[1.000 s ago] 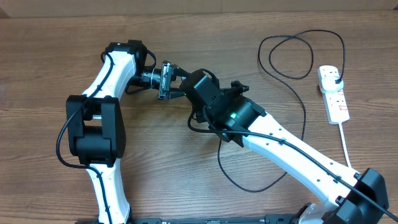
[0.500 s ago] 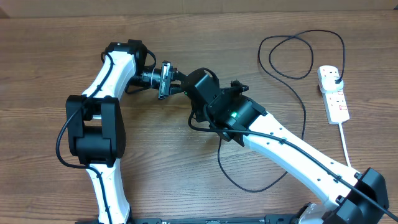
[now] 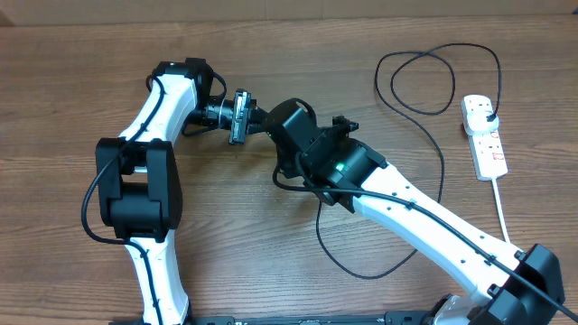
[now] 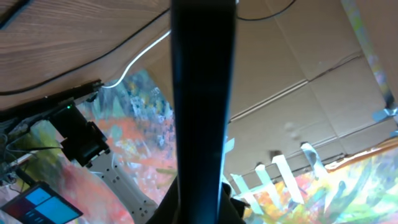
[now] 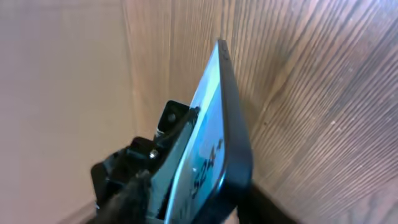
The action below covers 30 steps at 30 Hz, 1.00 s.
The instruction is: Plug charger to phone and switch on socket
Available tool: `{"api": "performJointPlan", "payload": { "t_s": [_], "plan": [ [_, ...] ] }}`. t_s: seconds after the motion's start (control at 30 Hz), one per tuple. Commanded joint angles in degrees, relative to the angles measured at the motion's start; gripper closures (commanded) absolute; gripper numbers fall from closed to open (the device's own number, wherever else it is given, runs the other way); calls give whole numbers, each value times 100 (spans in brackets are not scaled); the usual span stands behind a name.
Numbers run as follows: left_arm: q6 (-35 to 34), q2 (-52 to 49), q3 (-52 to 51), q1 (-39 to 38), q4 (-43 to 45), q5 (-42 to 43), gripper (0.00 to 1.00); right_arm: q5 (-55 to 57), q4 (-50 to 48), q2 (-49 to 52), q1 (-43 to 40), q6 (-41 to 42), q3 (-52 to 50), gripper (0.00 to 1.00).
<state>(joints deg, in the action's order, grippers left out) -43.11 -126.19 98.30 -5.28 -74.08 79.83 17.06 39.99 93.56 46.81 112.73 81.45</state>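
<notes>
My left gripper [image 3: 226,115] is shut on the phone [image 3: 240,116] and holds it edge-on above the table. In the left wrist view the phone [image 4: 202,93] is a dark vertical bar between the jaws [image 4: 200,211]. My right gripper [image 3: 269,124] is right at the phone's end. In the right wrist view the phone [image 5: 214,124] fills the centre, tilted, with its "S24" text showing. The charger cable [image 3: 442,171] runs from its plug [image 3: 488,112] in the socket [image 3: 489,149] and disappears under my right arm. Its connector tip is hidden under the right arm.
The socket's thick white cord [image 3: 501,212] runs toward the front right edge. The black cable [image 3: 361,273] loops at the back right [image 3: 424,81] and again in front of the right arm. Both arms crowd the table's middle.
My right gripper has hardly moved. The left arm and phone have hardly moved.
</notes>
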Motion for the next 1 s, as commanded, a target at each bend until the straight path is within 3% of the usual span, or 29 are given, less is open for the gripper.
{"api": "performJointPlan", "payload": {
  "t_s": [0.0, 0.1, 0.13, 0.23, 0.4, 0.5, 0.53, 0.6, 0.63, 0.8, 0.87, 0.97],
  "plan": [
    [127, -2, 81, -42, 111, 118, 96, -20, -4, -33, -66, -769, 129, 38],
    [372, -2, 81, -35, 251, 116, 96, -72, -2, -98, -201, -1606, 129, 25],
    [546, -2, 81, -31, 343, 70, 96, -247, -2, -179, -321, -2194, 129, 15],
    [990, -2, 81, 2, 614, -321, 96, -962, 138, -402, -739, -3233, 129, 0],
    [2382, -2, 81, 155, 629, -1047, 96, -1932, 1012, -785, -1958, -4964, 131, 0],
    [2625, 2, 83, 214, 573, -1432, 96, -3305, 1165, -763, -2723, -7252, 127, 2],
    [2739, 17, 83, 214, 579, -1449, 96, -3657, 1261, -719, -2870, -7698, 127, 6],
    [2951, 85, 98, 208, 566, -1650, 96, -3943, 1626, -562, -3064, -8157, 127, 33],
    [2964, 240, 114, 188, 560, -2103, 96, -3893, 1939, -328, -3115, -8496, 127, 38],
    [2697, 1259, 140, 131, 748, -4205, 96, -3862, 2592, 920, -3069, -9025, 160, 24],
    [2142, 1893, 140, 107, 778, -5421, 96, -3856, 2583, 1552, -3062, -9031, 162, 22],
    [2041, 2420, 140, 114, 787, -6314, 96, -3508, 2323, 2079, -2920, -9005, 160, 22]
  ]
}}
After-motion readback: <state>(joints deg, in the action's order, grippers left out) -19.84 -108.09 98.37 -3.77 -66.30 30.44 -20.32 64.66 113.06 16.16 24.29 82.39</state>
